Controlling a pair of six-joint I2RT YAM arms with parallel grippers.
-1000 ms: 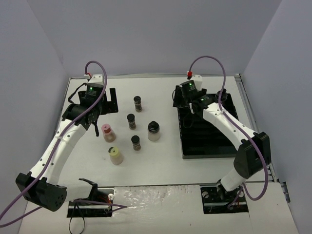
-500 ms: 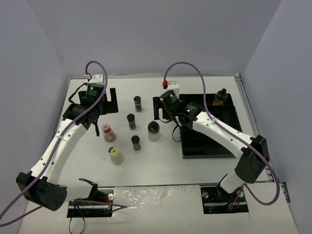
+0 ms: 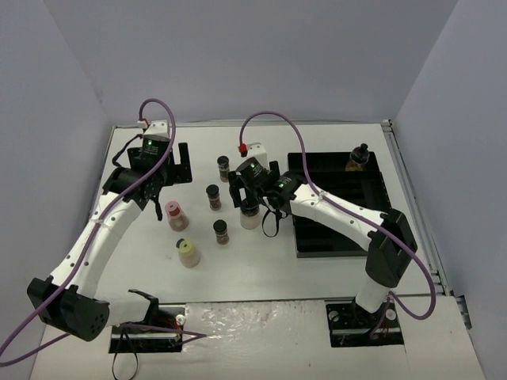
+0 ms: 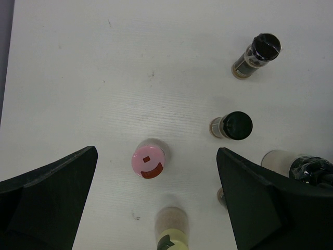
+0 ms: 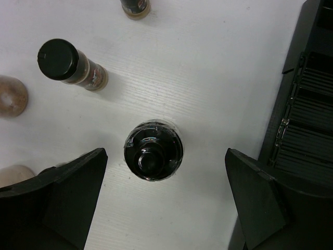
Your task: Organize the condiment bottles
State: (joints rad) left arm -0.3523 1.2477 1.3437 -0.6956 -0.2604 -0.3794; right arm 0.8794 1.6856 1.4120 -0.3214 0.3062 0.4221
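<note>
Well left of the tray [image 3: 337, 229], the left gripper [image 4: 157, 156] hangs open over the pink jar [image 4: 149, 162]. Just left of the tray, the right gripper [image 5: 165, 153] is open too. A black-capped jar [image 5: 154, 150] stands upright straight below it, so I think it needs only to descend.

You are getting bare table [image 5: 208, 62] on both sides of the wide black-capped jar [image 5: 153, 149] between the right gripper's [image 5: 165, 152] spread fingers. The black slotted tray [image 5: 307, 78] is standing close outside one finger. The left gripper [image 4: 157, 151] is open high above the pink-capped jar [image 4: 149, 159], and the yellow-capped jar [image 4: 170, 229] is crowding in just beside it.
</note>
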